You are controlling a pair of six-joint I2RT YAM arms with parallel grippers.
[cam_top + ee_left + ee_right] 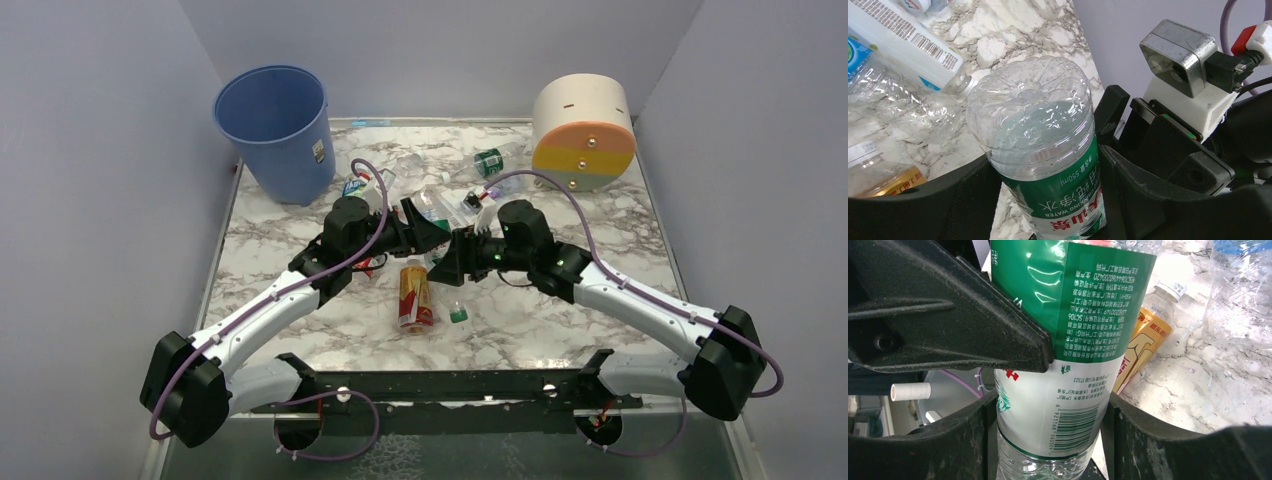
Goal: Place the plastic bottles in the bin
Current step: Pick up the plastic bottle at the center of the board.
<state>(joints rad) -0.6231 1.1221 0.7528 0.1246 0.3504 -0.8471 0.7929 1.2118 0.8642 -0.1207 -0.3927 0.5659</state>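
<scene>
The green-labelled bottle (1033,115) sits at the middle of the counter (600,230), between the two arms and well apart from the blue bin (275,125) at the back left. The left end effector (1045,175) and the right end effector (1048,415) are both clamped across its labelled body, the left nearer the base. Its long axis runs crosswise to both sets of fingers, with the clear ribbed base pointing toward the left wrist camera and the cap end hidden.

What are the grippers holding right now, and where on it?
Both hold one green-labelled bottle: the right gripper on the white barcode part of its label, the left gripper on the green part, nearer the base.
</scene>
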